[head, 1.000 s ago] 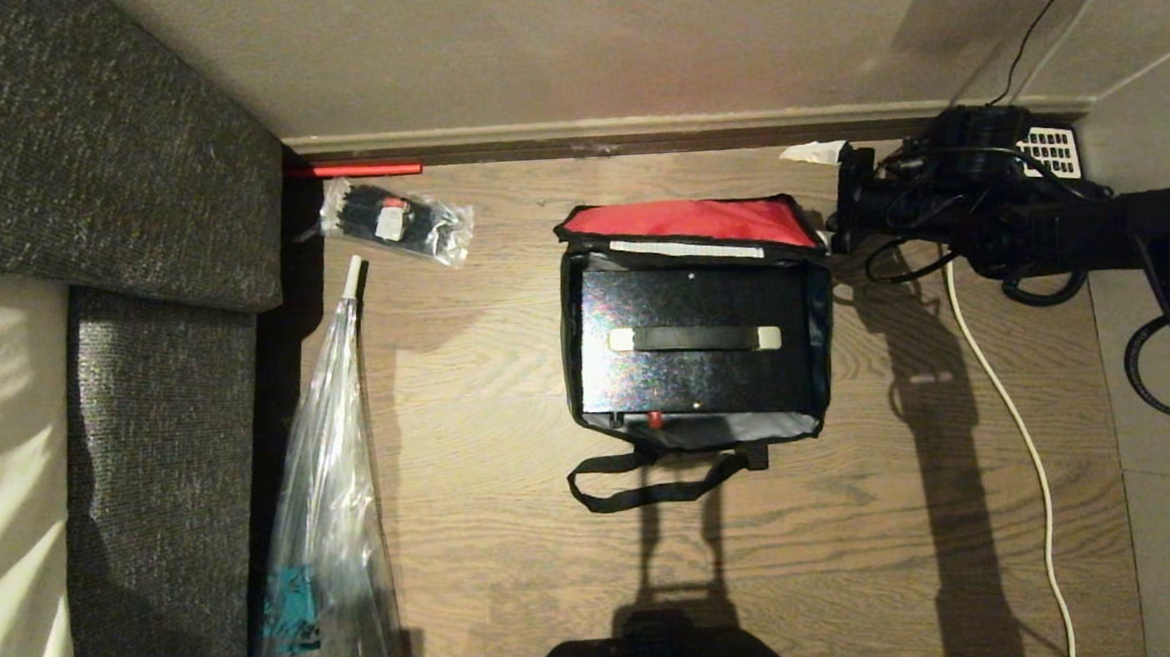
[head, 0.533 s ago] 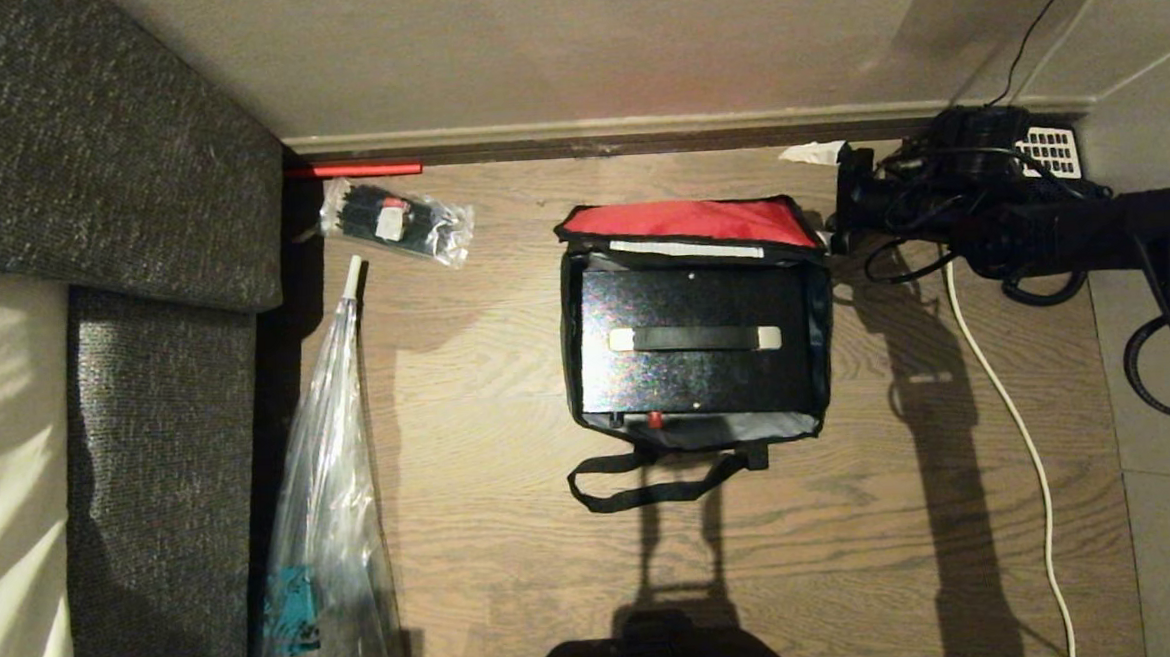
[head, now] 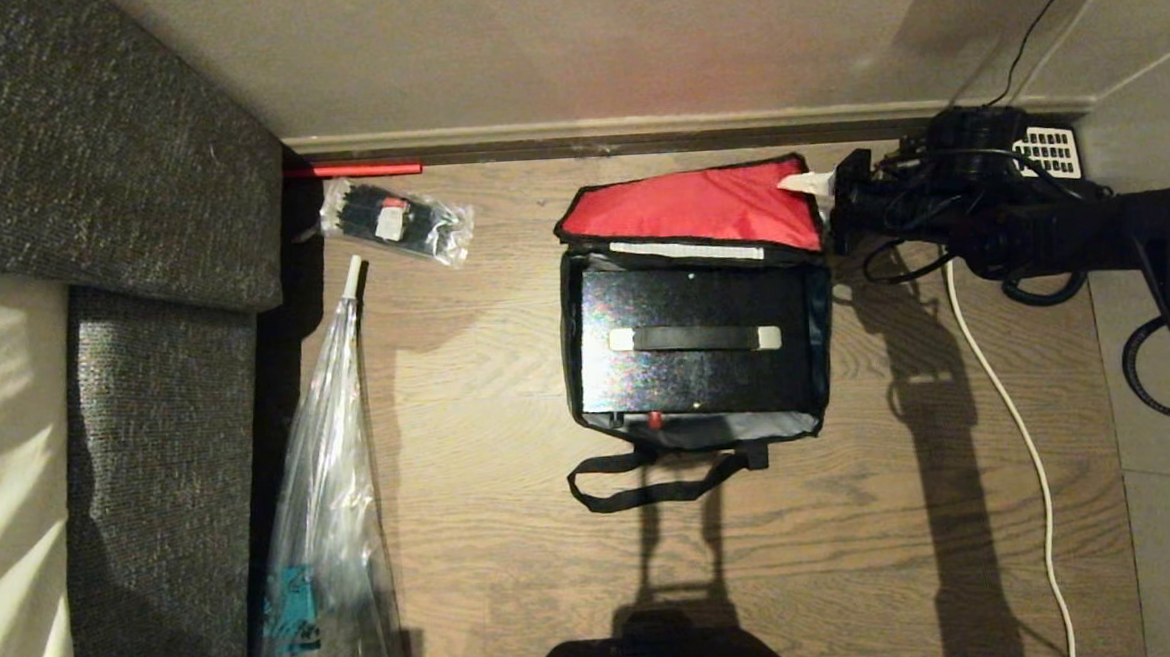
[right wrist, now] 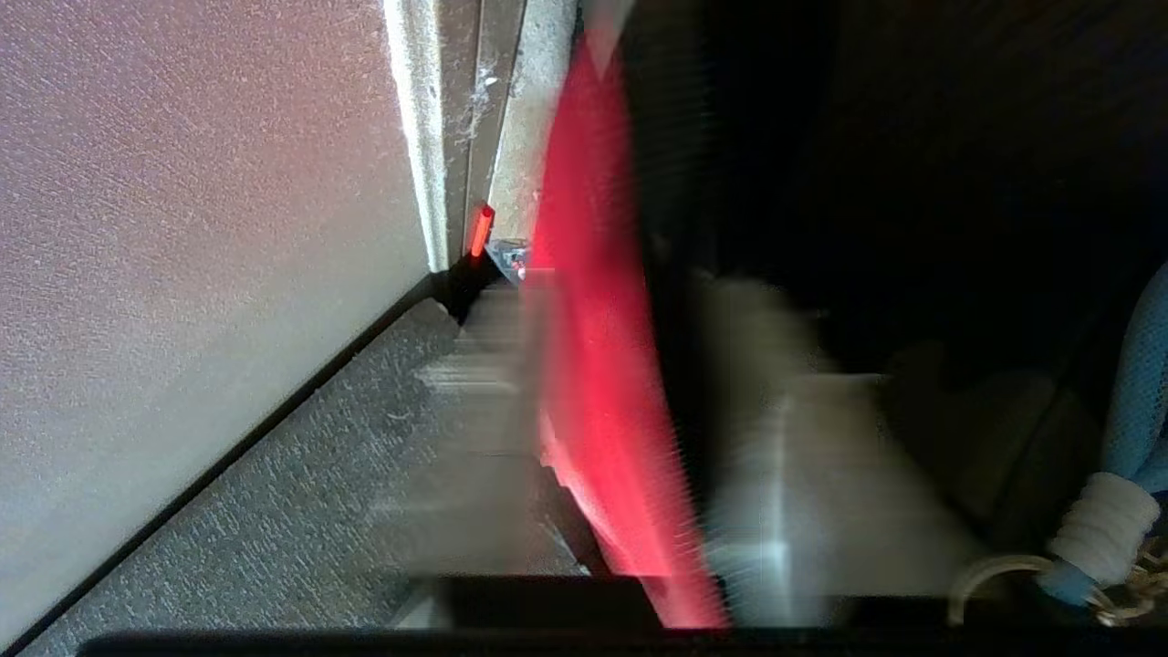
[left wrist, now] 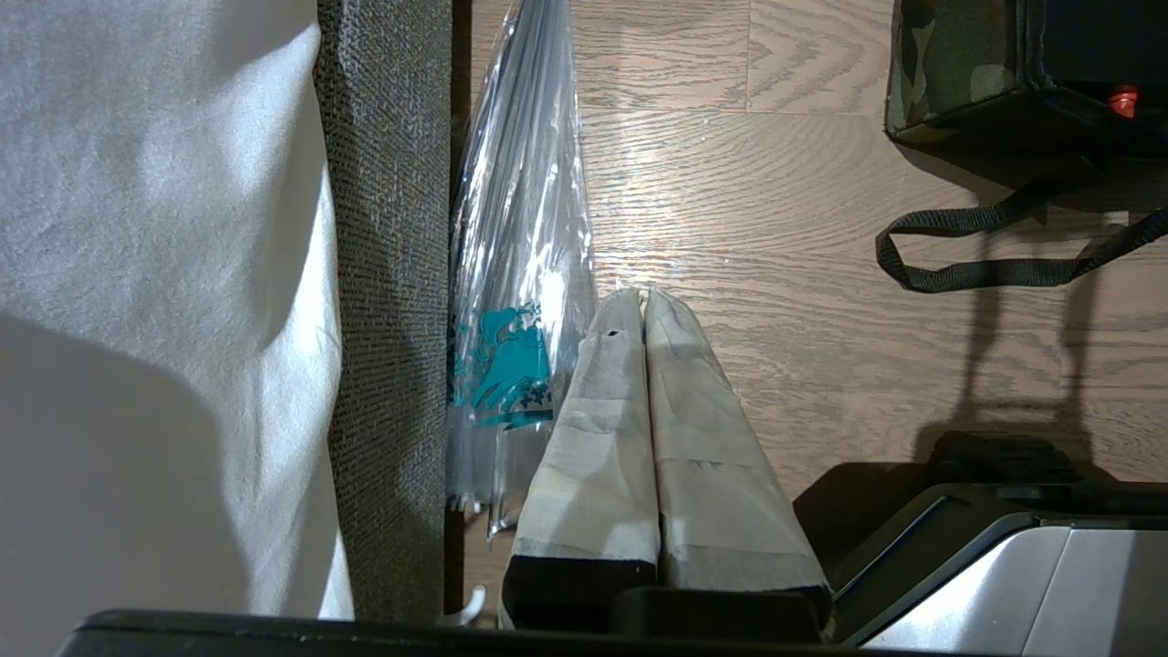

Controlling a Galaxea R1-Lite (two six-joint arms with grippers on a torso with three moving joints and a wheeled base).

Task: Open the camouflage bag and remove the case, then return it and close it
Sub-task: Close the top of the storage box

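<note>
Going left to right: the left gripper (left wrist: 643, 315) hangs pressed shut near the sofa (head: 107, 193); the camouflage bag (head: 695, 323) sits mid-floor, open, the case (head: 694, 338) inside. At its far-right corner the right gripper (head: 806, 183) has just pinched the red lid (head: 694, 208), lifting that corner; closing probably begins; wall close behind, open floor nearer.

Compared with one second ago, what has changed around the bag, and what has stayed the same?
The right gripper has closed on the far right corner of the camouflage bag's red lid; that corner is now raised, so more red shows. The case remains inside the bag, the strap lies on the floor, and the left gripper stays parked and shut.
</note>
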